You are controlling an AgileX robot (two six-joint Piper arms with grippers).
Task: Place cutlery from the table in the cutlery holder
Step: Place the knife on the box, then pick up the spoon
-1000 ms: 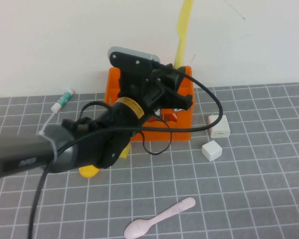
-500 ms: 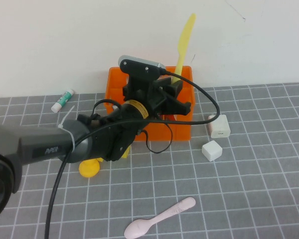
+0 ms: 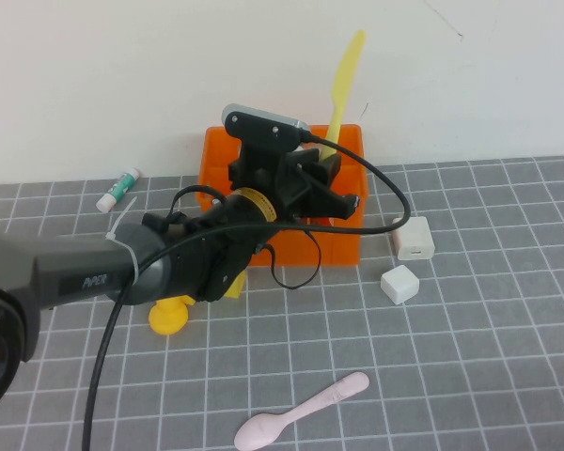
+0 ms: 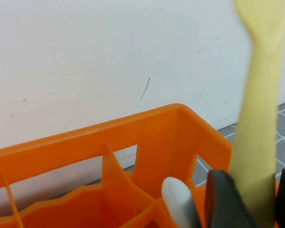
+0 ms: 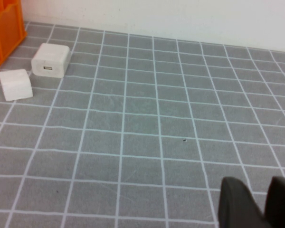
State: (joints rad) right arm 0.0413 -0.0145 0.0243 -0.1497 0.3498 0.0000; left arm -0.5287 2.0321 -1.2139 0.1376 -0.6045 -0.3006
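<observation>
My left gripper (image 3: 327, 180) is opening around the yellow knife (image 3: 343, 85), which is still upright between its fingers over the right end of the orange cutlery holder (image 3: 218, 150), which stands by the back wall. In the left wrist view the knife (image 4: 262, 95) stands between the dark fingers (image 4: 225, 199) just above the holder's rim (image 4: 147, 118). A pale rounded cutlery tip (image 4: 177, 199) stands inside the holder; I cannot tell which piece it is. The pale pink spoon (image 3: 301, 412) lies on the table near the front edge. My right gripper (image 5: 262, 202) is partly open and empty, low over bare table.
A white charger (image 3: 415, 239) and a white cube (image 3: 399, 283) lie right of the holder; both also show in the right wrist view, charger (image 5: 50, 60) and cube (image 5: 15, 84). A yellow duck (image 3: 168, 316) sits under my left arm. A small tube (image 3: 118, 188) lies at the back left.
My left gripper has come down with the yellow knife, whose tip now shows fully below the top edge. The knife tilts a little to the right. The spoon has not moved.
</observation>
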